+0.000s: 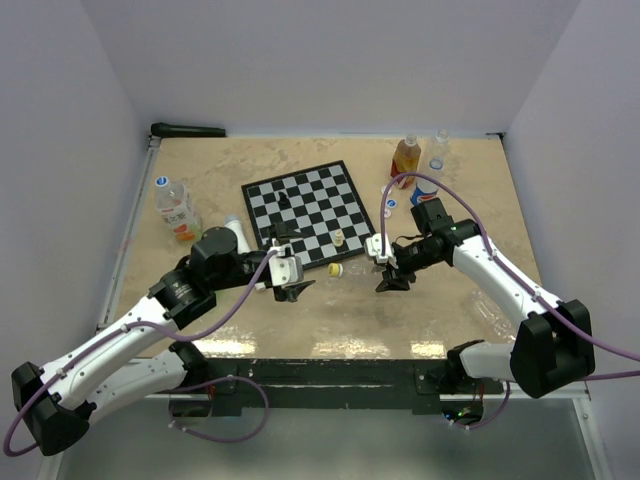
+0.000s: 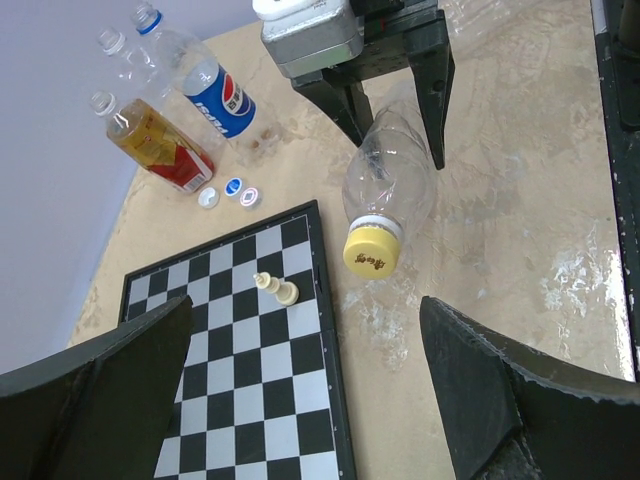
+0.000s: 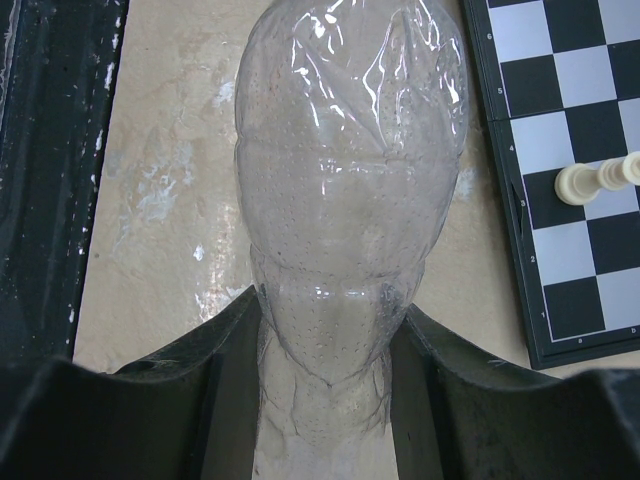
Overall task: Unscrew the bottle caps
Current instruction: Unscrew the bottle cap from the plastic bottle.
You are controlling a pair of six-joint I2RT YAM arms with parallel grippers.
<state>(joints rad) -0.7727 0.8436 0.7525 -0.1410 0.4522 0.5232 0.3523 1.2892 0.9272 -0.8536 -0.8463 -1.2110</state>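
Note:
A clear, empty plastic bottle point(image 1: 360, 268) is held on its side above the table beside the chessboard. Its yellow cap point(image 1: 336, 269) is on and points toward my left gripper. My right gripper point(image 1: 386, 278) is shut on the bottle's base end; the right wrist view shows both fingers point(image 3: 215, 390) pressed on the bottle point(image 3: 350, 150). My left gripper point(image 1: 295, 290) is open and empty, a short way from the cap. In the left wrist view its gripper point(image 2: 310, 400) has its jaws spread wide, with the yellow cap point(image 2: 372, 250) and bottle point(image 2: 390, 185) ahead, held by the right gripper point(image 2: 396, 150).
The chessboard point(image 1: 310, 210) holds a black piece point(image 1: 285, 198) and a standing cream piece point(image 2: 275, 290). Three bottles stand or lie at the back right point(image 1: 405, 157), with loose white and blue caps point(image 2: 233, 186) beside them. Another capped bottle point(image 1: 175, 208) stands at the left.

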